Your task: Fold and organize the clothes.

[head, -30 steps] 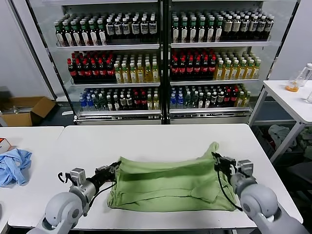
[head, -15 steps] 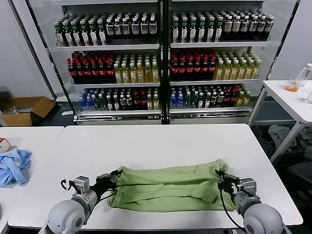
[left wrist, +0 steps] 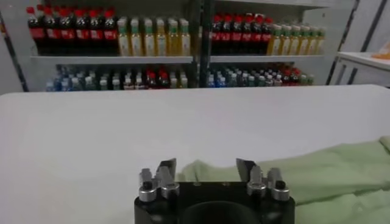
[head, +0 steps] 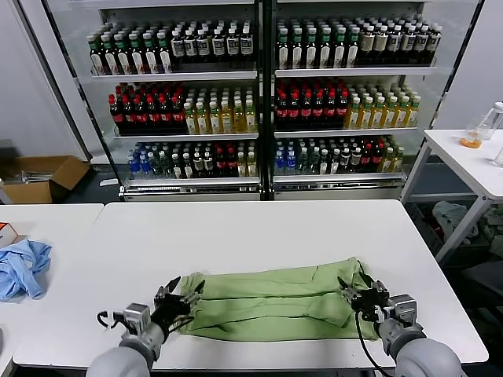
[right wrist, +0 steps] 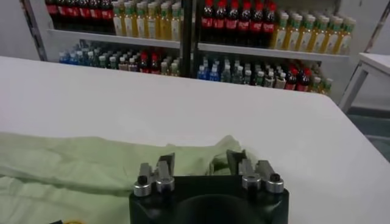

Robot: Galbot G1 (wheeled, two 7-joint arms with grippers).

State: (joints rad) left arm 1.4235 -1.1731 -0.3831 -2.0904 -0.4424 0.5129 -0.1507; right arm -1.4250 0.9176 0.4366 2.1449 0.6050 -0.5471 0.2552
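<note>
The clothes are one light green shirt (head: 271, 298), lying on the white table (head: 251, 228) near its front edge as a long folded band. My left gripper (head: 182, 290) stands open at the shirt's left end, its fingers spread over the cloth edge. At the shirt's right end my right gripper (head: 357, 292) is open too. In the left wrist view the left gripper (left wrist: 206, 169) holds nothing, and the green shirt (left wrist: 329, 173) lies just beyond it. In the right wrist view the right gripper (right wrist: 200, 161) is empty as well, with the green shirt (right wrist: 79, 164) spread past its tips.
A light blue cloth (head: 22, 267) lies on the neighbouring table at the left. Shelves of bottles (head: 259, 102) fill the back. A cardboard box (head: 43, 177) sits on the floor at the far left, and a side table (head: 471, 161) stands at the right.
Both grippers have opened and let go of the shirt. The arms have drawn back toward the near edge, and the shirt's far edge now lies folded down as a narrower band.
</note>
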